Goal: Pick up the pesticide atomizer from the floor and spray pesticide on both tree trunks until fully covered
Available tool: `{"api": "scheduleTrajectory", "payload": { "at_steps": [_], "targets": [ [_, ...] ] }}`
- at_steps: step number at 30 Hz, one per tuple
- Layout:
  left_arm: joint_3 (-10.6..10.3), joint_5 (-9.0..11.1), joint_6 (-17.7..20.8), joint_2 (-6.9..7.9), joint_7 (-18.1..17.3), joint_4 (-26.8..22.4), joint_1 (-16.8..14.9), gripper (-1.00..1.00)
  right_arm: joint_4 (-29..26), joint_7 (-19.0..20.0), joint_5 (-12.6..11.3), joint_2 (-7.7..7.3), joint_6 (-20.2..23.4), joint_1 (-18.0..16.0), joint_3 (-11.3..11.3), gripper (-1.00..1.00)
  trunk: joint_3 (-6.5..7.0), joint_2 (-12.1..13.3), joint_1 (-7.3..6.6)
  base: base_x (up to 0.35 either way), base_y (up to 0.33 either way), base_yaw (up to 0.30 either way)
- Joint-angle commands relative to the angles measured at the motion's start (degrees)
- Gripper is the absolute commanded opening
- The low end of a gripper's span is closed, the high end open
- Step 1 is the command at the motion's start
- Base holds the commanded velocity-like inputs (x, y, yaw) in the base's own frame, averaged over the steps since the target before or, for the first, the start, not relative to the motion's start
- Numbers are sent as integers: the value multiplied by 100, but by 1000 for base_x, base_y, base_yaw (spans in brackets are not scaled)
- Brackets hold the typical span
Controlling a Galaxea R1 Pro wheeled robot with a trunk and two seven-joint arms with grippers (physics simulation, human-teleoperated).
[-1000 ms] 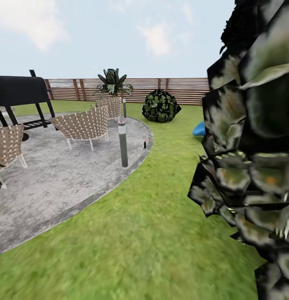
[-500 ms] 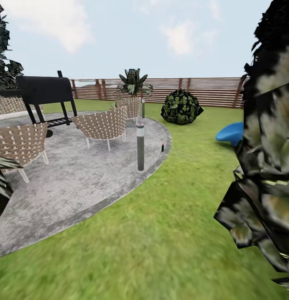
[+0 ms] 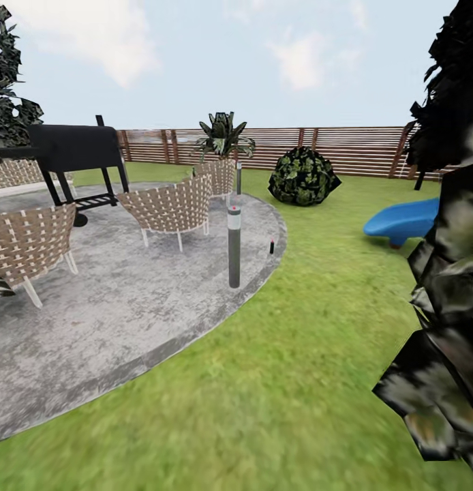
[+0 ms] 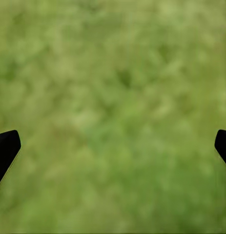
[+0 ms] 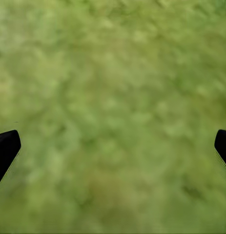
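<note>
While your left gripper (image 4: 113, 146) and right gripper (image 5: 113, 146) hang spread over blurred grass, lawn (image 3: 298, 327) wraps the grey paved patch (image 3: 114, 307) before the slatted fence (image 3: 359, 146); I can't pick out the atomizer.

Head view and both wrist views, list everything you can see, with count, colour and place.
lawn: one, green, foreground and right
paved patch: one, grey, left
fence: one, brown slats, far back
chairs: four, tan woven, on the patch
grill: one, black, back left
lamp posts: two, grey, patch edge
small dark item: one, red-tipped, patch edge
bush: one, dark green, by fence
slide: one, blue, right
dark foliage: close, right edge
left gripper: open, over grass
right gripper: open, over grass
</note>
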Motion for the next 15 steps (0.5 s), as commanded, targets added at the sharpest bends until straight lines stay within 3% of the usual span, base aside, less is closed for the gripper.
{"api": "scheduleTrajectory", "payload": {
  "at_steps": [1, 15],
  "targets": [
    [-3, 43, -17, 0, -4, 4, -3, 100, 4, -1, 3, -1, -17, -3, 0, 100, -5, -2, 3, 337, 0, 0],
    [-10, 39, -17, 0, -5, 4, -3, 100, -3, -1, 3, -1, -18, -3, 0, 100, -5, -2, 3, 337, 0, 0]
  ]
}}
